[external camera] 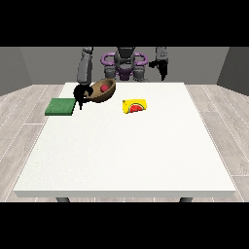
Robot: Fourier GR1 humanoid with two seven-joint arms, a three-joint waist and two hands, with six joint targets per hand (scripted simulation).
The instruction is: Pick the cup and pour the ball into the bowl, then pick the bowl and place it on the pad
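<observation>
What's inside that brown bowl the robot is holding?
A red ball lies inside the brown bowl, which is tilted toward the view's left. The hand at the view's left grips its rim. The bowl's near wall hides the ball's underside.

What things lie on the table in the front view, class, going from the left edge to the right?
green pad → hand at the view's left → brown bowl holding the red ball → yellow cup lying on its side
</observation>
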